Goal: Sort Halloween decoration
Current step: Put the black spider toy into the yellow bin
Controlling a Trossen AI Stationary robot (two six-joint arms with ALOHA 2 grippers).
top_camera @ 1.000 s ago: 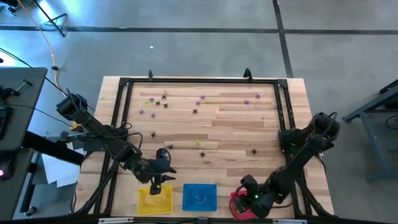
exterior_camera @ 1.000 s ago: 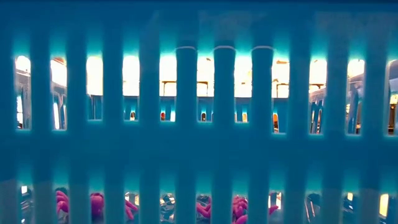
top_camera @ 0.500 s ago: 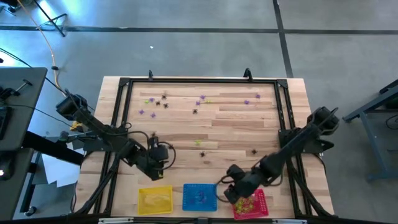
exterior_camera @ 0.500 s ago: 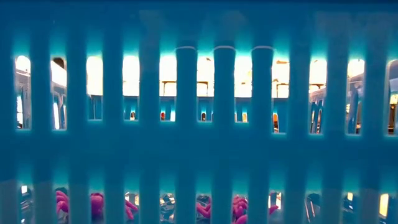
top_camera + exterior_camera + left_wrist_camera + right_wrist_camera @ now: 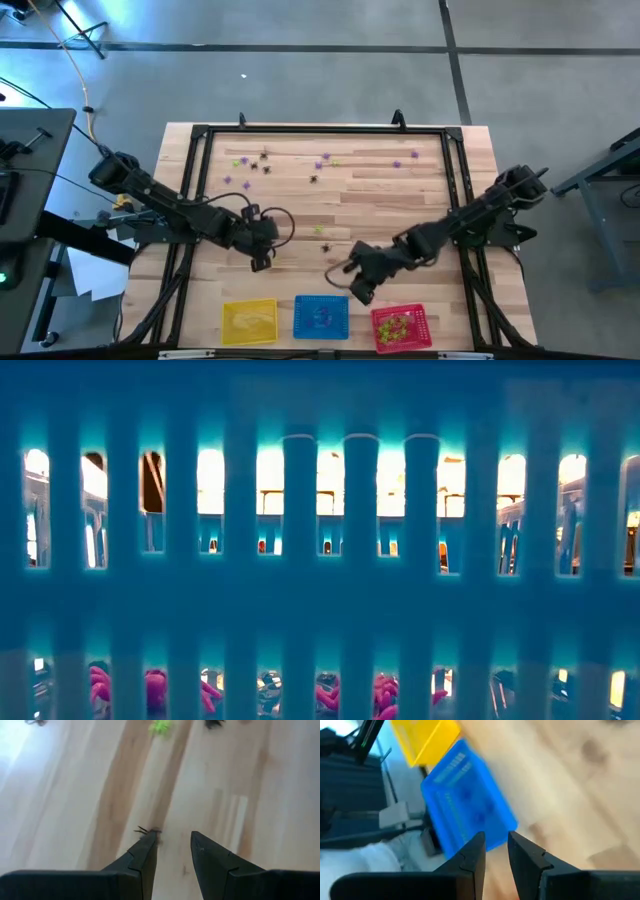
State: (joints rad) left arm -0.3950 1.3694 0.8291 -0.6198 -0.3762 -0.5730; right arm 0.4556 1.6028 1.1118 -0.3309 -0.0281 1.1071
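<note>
layout: yellow basket [image 5: 249, 321], blue basket [image 5: 321, 315], red basket [image 5: 401, 327] in a row along near worktop [image 5: 380, 205] edge, one per colour, presumably | left hand [image 5: 262, 262] fingers parted, empty, low over a black trinket [image 5: 148, 829] at its fingertip, likely next pick | right hand [image 5: 358, 292] parted, empty, just beyond blue basket | Halloween decoration [image 5: 322, 160]: tiny spiky black, purple, yellow-green bits, mostly toward far edge

Three mesh baskets sit along the table's [image 5: 420, 205] near edge: one yellow basket [image 5: 249, 321], one blue basket [image 5: 321, 316] and one red basket [image 5: 401, 327]. Loose trinkets [image 5: 318, 229] on the wood number perhaps fifteen, though they are too small for a firm count: roughly six purple, five black and four yellow-green. Two robot arms reach over the table.
</note>
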